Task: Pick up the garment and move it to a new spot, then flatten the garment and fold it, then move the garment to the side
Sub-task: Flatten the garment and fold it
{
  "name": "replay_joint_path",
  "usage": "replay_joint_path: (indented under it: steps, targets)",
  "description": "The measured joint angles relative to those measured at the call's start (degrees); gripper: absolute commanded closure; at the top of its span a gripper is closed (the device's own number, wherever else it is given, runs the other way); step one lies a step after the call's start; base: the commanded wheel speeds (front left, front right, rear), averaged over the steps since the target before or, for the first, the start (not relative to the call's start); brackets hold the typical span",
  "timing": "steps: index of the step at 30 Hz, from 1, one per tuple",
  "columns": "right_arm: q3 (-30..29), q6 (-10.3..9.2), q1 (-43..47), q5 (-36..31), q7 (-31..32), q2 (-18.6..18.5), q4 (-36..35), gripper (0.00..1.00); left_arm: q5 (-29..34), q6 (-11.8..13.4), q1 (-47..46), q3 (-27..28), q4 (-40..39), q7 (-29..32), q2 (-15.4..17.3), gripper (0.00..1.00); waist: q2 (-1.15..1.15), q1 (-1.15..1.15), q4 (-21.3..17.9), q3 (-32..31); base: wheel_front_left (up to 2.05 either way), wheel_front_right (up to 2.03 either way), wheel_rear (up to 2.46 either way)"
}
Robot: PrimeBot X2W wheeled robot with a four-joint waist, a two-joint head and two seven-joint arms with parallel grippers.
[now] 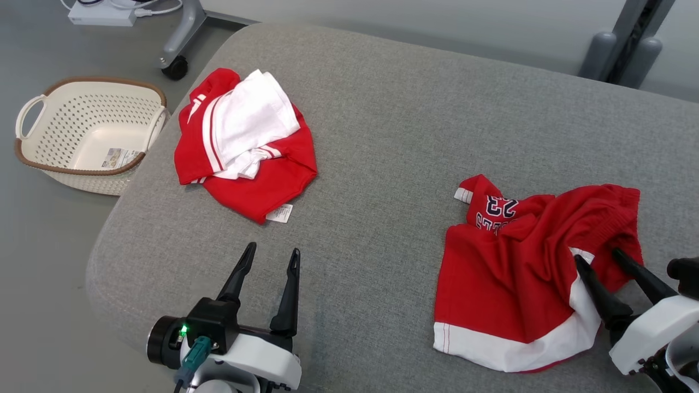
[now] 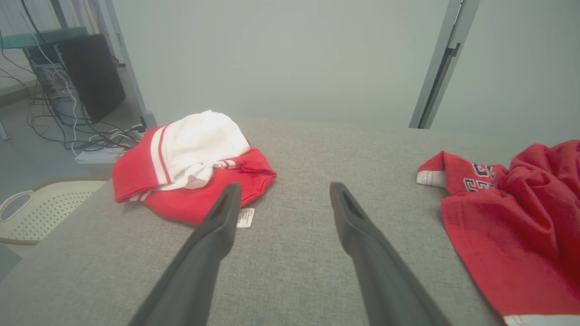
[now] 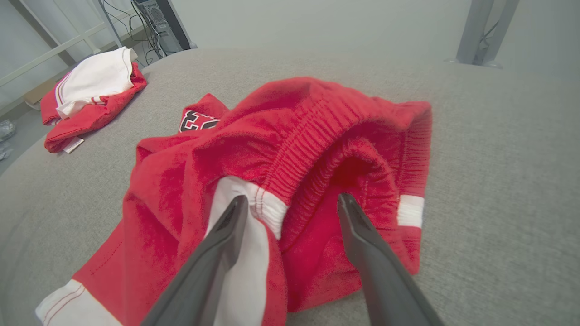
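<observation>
Shorts (image 1: 508, 273) lay crumpled on the right side of the grey cushion (image 1: 382, 136), near its front edge. Red, with a white hem band toward the robot and a "23" patch on the far flap. The waistband was bunched up at the right, its opening facing the right gripper (image 1: 598, 256).

Right gripper: jaws wide, nothing clamped. In the right wrist view (image 3: 292, 199) the fingers straddled the waistband fold of the shorts (image 3: 272, 127), one over the white side stripe and the other at the red elastic opening. Couldn't tell whether the tips pressed the cloth or sat just above it.

Left gripper (image 1: 273, 250): jaws wide, holding nothing, over bare cushion at front left. In the left wrist view (image 2: 285, 188) it pointed at the gap between the two garments, with the shorts (image 2: 512, 226) at the right edge.

Pile (image 1: 246, 147) of red and white clothes sat at the far left of the cushion, well apart from the shorts, with a white tag (image 1: 279, 213) sticking out of its near edge. Also seen from both wrists (image 2: 190, 158) (image 3: 90, 90).

Basket (image 1: 104, 82) stood on the floor just beside the cushion's left edge, white with a brown rim.
</observation>
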Motion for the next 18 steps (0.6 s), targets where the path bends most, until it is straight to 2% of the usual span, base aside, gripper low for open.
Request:
replay_joint_path:
  steps: [4, 6, 7, 8, 9, 10, 14, 18]
  targets:
    - [2.0, 0.0, -1.9, 1.7, 0.5, -1.3, 0.8, 0.08, 0.2, -0.4, -0.2, 0.5, 0.7, 0.0, -0.5, 0.0, 0.0, 0.0, 0.9, 1.2, 0.0, 0.0, 0.0]
    - [3.1, 0.0, -2.7, 2.6, 1.2, -1.9, 1.2, 0.2, 0.6, -0.7, -0.7, 0.8, 0.8, -0.1, -1.0, 0.0, 0.0, 0.0, 0.9, 1.6, 0.0, 0.0, 0.0]
    - [3.5, 0.0, -3.1, 3.1, 1.3, -2.1, 1.4, 0.29, 0.7, -0.8, -1.0, 1.0, 0.7, -0.1, -1.3, 0.0, 0.0, 0.0, 0.9, 1.8, 0.0, 0.0, 0.0]
    - [4.3, -0.01, -3.5, 3.5, 1.8, -2.4, 1.4, 0.58, 0.9, -0.9, -1.2, 1.2, 0.6, -0.1, -1.5, 0.0, 0.0, 0.0, 0.9, 2.0, 0.0, 0.0, 0.0]
    - [4.8, 0.0, -3.9, 3.7, 1.7, -2.6, 1.4, 0.74, 1.1, -1.2, -1.3, 1.4, 0.5, -0.1, -1.7, 0.0, 0.0, 0.0, 0.8, 2.1, 0.0, 0.0, 0.0]
    - [5.1, 0.0, -4.4, 4.1, 1.7, -2.7, 1.5, 1.0, 1.3, -1.3, -1.3, 1.6, 0.6, -0.1, -1.7, 0.0, 0.0, 0.0, 0.8, 2.3, 0.0, 0.0, 0.0]
    - [6.7, 0.0, -5.4, 5.9, 1.8, -3.6, 1.0, 1.0, 2.1, -1.8, -1.5, 2.3, 0.5, -0.1, -2.2, 0.0, 0.0, 0.0, 0.4, 2.7, 0.0, 0.0, 0.0]
    - [7.4, 0.0, -5.3, 9.5, 2.5, -6.0, -2.9, 1.0, 3.0, -2.4, -1.5, 3.3, 0.6, -0.2, -2.7, 0.0, 0.0, 0.0, -0.7, 2.8, 0.0, 0.0, 0.0]
